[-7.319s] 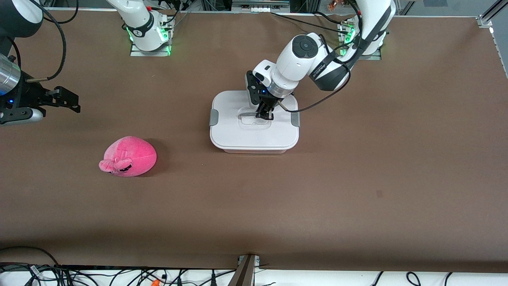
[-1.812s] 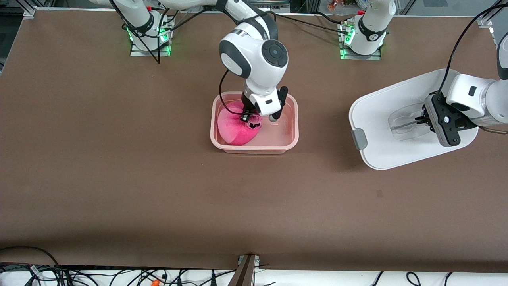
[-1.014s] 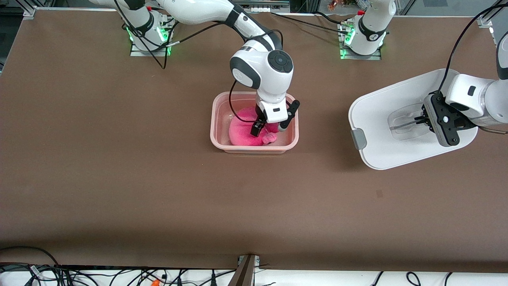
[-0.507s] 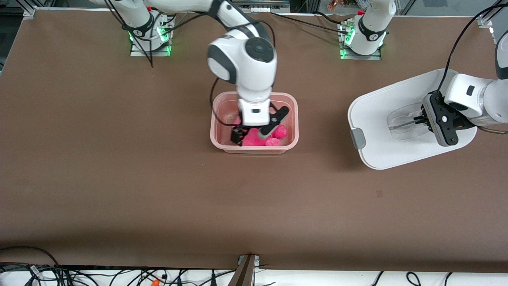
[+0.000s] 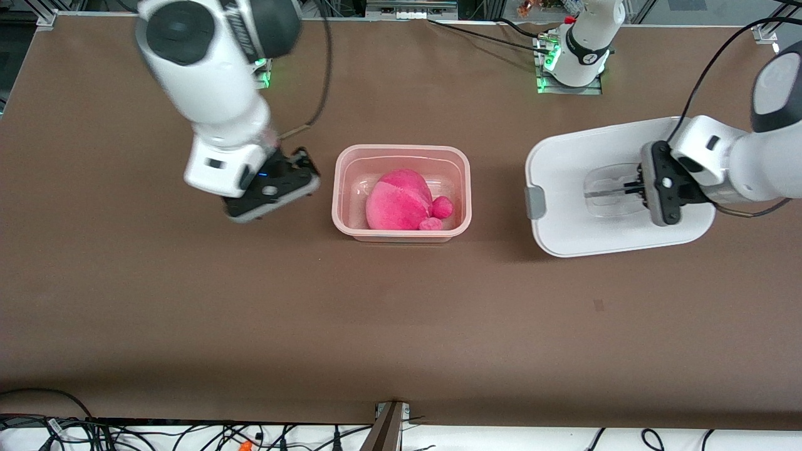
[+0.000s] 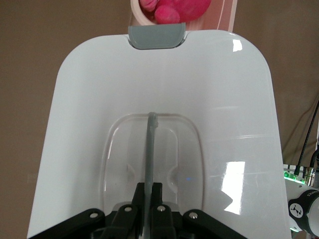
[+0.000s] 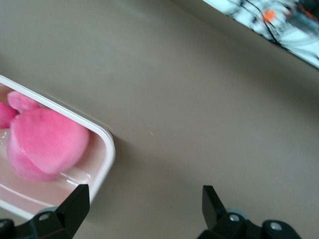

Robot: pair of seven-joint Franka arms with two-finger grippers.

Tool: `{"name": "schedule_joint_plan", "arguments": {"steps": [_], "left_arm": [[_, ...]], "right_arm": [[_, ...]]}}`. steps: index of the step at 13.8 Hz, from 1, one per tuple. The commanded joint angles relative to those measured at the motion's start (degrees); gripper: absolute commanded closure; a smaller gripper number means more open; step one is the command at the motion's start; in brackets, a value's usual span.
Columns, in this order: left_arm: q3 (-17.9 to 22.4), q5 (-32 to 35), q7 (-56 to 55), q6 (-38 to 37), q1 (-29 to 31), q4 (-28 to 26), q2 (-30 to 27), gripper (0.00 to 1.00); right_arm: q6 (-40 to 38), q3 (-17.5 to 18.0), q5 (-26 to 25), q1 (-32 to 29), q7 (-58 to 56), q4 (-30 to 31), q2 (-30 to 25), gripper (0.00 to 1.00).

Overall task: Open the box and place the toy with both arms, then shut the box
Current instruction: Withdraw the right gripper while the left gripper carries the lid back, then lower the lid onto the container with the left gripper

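I have the toy (image 5: 401, 203) lying in the open box (image 5: 401, 151), which sits mid-bench with no lid on it. The plush fills the part of the tub nearer the front camera, its small pale snout bumps turned toward the left arm's end.

My right gripper (image 7: 144, 199) is up in the air over bare bench just beside the box, at the right arm's end of it. Its fingers (image 7: 77, 201) are spread wide and released, gripping nothing; the toy is clear of them.

My left gripper (image 6: 148, 196) is clenched on the clear handle (image 6: 151, 149) in the recess of the white lid (image 5: 564, 181). It holds the lid over the bench, well apart from the box toward the left arm's end, and one grey clip (image 5: 536, 202) on the lid's edge faces the box.

Nothing lies between lid and box. The bench (image 5: 401, 326) is plain brown; loose cables (image 5: 188, 438) run along its edge nearest the front camera.
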State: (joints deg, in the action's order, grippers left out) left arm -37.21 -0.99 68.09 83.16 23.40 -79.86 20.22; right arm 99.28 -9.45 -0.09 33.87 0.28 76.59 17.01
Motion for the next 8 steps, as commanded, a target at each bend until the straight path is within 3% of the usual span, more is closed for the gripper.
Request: {"name": "schedule_joint_plan", "arguments": {"steps": [1,4,8], "left_arm": [[-4.18,-3.56,1.35,4.27,-0.72,-0.11,0.52,1.00],[-4.36,-4.03,-0.85,7.70,-7.47,-0.57,7.18,1.00],[-4.63,-2.97,-0.85,18.67,-15.12,-2.74,6.51,1.00]], "right_arm": [[0.92,-0.57,1.14,-3.87,5.25,18.91,-16.62,0.00],[-3.72,0.57,1.40,-13.35,5.17,21.23,-20.09,0.00],[-5.59,5.13,1.58,-23.74,5.16,21.14,-21.05,0.00]]}}
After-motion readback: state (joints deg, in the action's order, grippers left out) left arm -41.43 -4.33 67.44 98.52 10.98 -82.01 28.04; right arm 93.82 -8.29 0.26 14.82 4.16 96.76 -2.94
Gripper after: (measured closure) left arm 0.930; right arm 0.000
